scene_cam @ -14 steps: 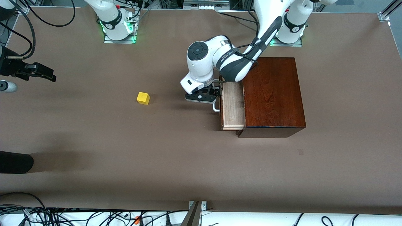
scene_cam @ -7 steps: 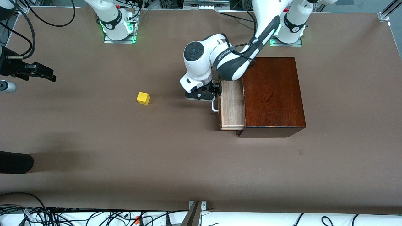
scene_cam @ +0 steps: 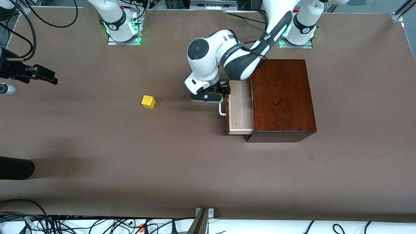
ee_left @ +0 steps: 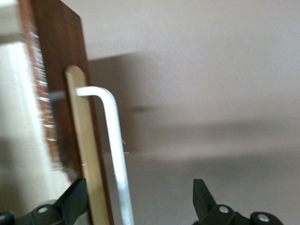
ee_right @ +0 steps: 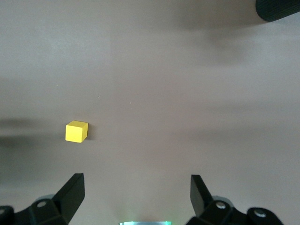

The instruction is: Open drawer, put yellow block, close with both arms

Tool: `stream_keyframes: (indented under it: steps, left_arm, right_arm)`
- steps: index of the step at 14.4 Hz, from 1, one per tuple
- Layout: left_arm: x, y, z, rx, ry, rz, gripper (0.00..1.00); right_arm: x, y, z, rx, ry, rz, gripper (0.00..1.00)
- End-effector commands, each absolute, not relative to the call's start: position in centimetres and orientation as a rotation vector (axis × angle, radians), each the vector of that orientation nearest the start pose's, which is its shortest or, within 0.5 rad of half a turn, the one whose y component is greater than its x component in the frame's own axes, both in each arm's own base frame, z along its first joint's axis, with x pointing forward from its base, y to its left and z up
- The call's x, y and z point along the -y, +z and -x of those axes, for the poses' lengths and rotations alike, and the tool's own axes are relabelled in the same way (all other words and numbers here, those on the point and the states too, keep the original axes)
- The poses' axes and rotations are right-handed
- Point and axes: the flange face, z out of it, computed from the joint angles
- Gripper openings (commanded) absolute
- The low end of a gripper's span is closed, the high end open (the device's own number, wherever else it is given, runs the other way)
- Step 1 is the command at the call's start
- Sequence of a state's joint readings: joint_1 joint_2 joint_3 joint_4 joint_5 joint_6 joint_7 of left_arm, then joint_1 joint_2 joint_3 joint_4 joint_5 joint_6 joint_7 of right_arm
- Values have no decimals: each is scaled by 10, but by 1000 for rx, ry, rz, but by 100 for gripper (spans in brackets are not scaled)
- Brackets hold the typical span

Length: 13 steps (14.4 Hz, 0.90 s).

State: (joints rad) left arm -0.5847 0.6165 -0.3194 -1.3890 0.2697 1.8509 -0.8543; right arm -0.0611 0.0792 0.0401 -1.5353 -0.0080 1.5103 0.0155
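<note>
Left gripper [scene_cam: 217, 97] sits at the drawer [scene_cam: 240, 107] handle [ee_left: 115, 150], fingers spread wide around the bar, not pinching it. Drawer is only part-way out of the wooden box [scene_cam: 282, 97]. Yellow block [scene_cam: 148, 101] lies on bare brown table [scene_cam: 130, 156], toward the right arm's end. Right gripper [ee_right: 136, 206] waits spread high up, well to the side of it (cables along the table edge).

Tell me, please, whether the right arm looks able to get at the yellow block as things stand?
Probably yes. The yellow block sits alone on bare table with nothing beside it, and the right hand, open, has it in plain sight below. The left hand is busy at the drawer, well away.
</note>
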Motion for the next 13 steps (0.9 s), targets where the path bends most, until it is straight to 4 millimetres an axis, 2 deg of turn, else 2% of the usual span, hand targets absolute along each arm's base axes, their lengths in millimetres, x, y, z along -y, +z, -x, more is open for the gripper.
stream_keyframes:
  steps: [1,2,4,6,7,8,10,12,13]
  left_arm:
    - [494,417,-480,-97,6,2994,100]
    - [484,436,-482,-73,-12,2988,100]
    - [449,467,-496,-5,-3,2968,100]
    - [416,493,-507,-56,8,2950,100]
    - [394,505,-515,-84,33,2936,100]
    - [368,517,-525,-121,54,2932,100]
    - [324,542,-540,-185,67,2966,100]
    - [276,555,-559,-202,123,3034,100]
    - [251,564,-566,-186,157,3099,100]
  right_arm:
    - [14,599,-574,-51,142,3140,100]
    - [9,607,-574,-46,120,3140,100]
    - [-1,623,-573,-31,84,3109,100]
    - [-23,627,-570,-31,80,3060,100]
    - [-39,629,-565,-50,105,3059,100]
    - [-63,631,-556,-45,152,3063,100]
    - [-95,624,-546,-130,207,3076,100]
    - [-130,605,-542,-181,228,3088,100]
    - [-144,589,-541,-211,226,3089,100]
